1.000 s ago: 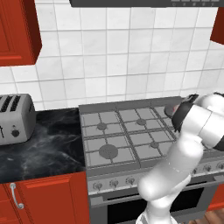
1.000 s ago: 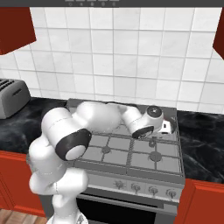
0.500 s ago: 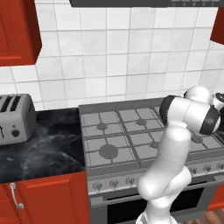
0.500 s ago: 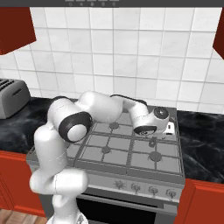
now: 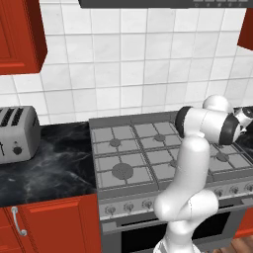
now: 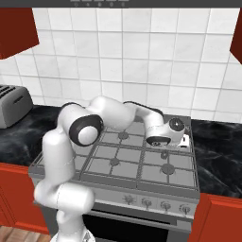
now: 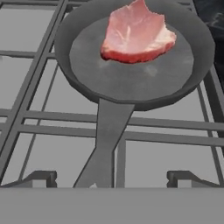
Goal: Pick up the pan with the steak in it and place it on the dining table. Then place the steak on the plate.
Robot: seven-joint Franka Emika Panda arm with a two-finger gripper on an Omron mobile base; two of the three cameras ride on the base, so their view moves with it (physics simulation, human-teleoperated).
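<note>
The hand view looks down on the dark grey pan (image 7: 131,70), which sits on the stove grates. The pink-red steak (image 7: 138,35) lies in its far half. The pan's handle (image 7: 107,135) runs toward the camera, straight between my two fingertips (image 7: 41,177). My gripper (image 7: 111,177) is open, a little above the handle's end, and holds nothing. From the right base view the gripper (image 6: 164,154) hangs over the stove's right rear burner. The dining table and the plate are out of view.
The grey stove (image 5: 128,153) is set in a black marble counter (image 5: 54,168) with red cabinets below. A toaster (image 5: 17,133) stands at the left. The tiled wall rises right behind the stove. My own arm (image 6: 118,116) stretches across the burners.
The arm has shifted a little but stayed over the stove's right side. The hand has sunk slightly toward the burner. The jaws stayed open.
</note>
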